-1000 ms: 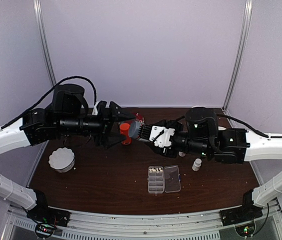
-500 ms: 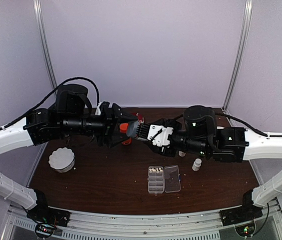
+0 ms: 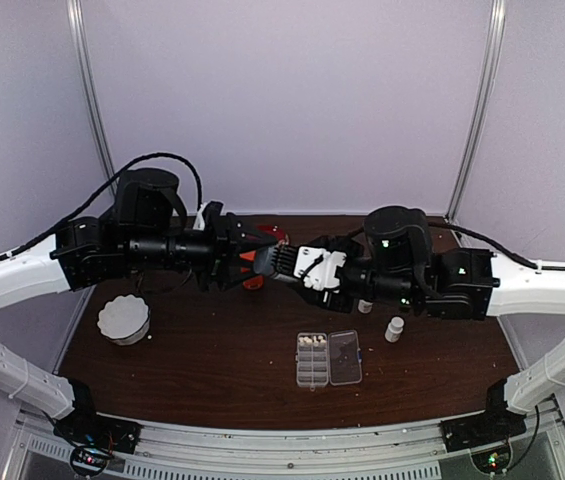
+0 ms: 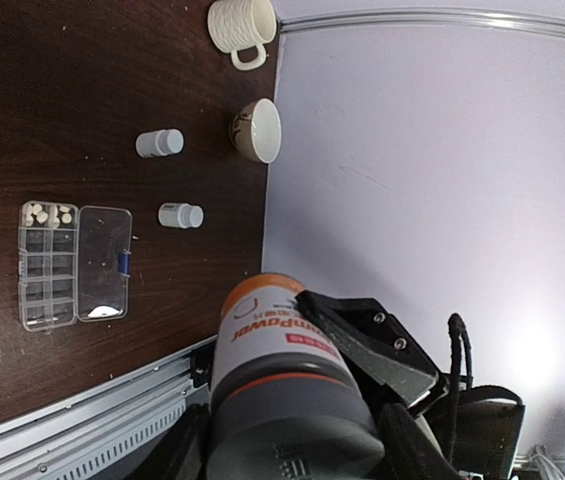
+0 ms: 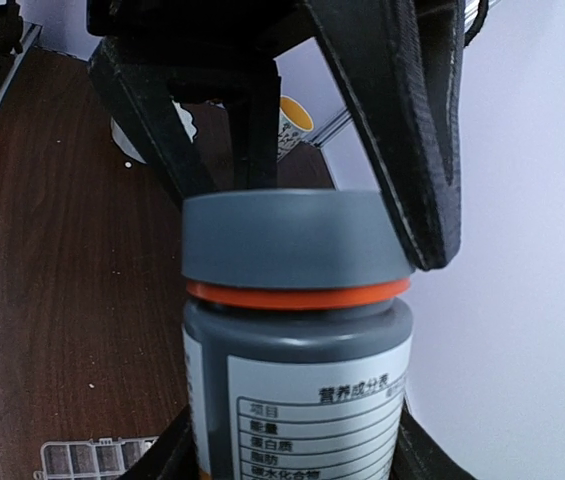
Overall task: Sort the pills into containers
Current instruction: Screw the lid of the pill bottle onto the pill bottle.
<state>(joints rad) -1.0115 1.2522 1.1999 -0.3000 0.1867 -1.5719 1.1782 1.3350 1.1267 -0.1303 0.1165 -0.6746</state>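
While right end effector [image 3: 274, 262] pinches the bottle [image 5: 297, 400], left end effector [image 3: 250, 256] brackets its cap [image 5: 297, 240], grip unclear.

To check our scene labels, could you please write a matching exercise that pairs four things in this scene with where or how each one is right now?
Things:
1. grey-and-orange plastic bottle
2. tiny cream pills
3. clear hinged lid
4. white fluted bowl

Places or states:
A. lying open, flat beside the clear plastic organiser box
B. standing on the left side of the table
C. held in the air by the right tool
D. in one end compartment of the organiser box

Pairs: 1-C, 2-D, 3-A, 4-B.
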